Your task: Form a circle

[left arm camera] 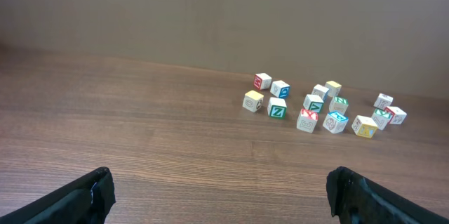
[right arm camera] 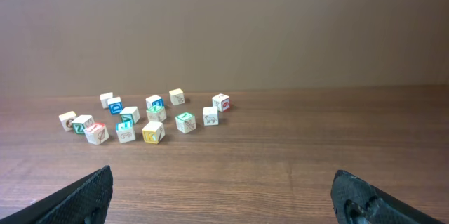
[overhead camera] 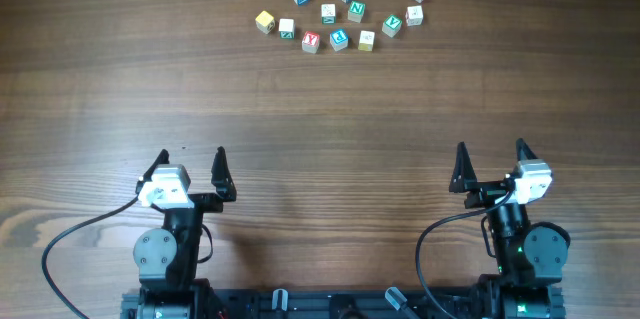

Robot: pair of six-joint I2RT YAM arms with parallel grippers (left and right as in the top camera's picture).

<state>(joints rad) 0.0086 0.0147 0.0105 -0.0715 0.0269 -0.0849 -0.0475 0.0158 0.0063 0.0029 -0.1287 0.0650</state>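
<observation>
Left hand (overhead camera: 191,156), right hand (overhead camera: 491,149) overhead: both spread wide, empty, at near table (overhead camera: 320,109) edge; letter cubes (overhead camera: 356,11) in loose cluster far centre, unarranged. Left wrist: cubes ahead-right, well apart. Right wrist: ahead-left. Likely light, rigid, smooth wood; pinch opposite flat faces.

Overhead looks down; both low wrist views share the cubes (overhead camera: 357,9).

Wood-grain table (overhead camera: 320,109) — brown, grain running left-right, plain tan wall (right arm camera: 224,27) rising behind the table's far edge
</observation>
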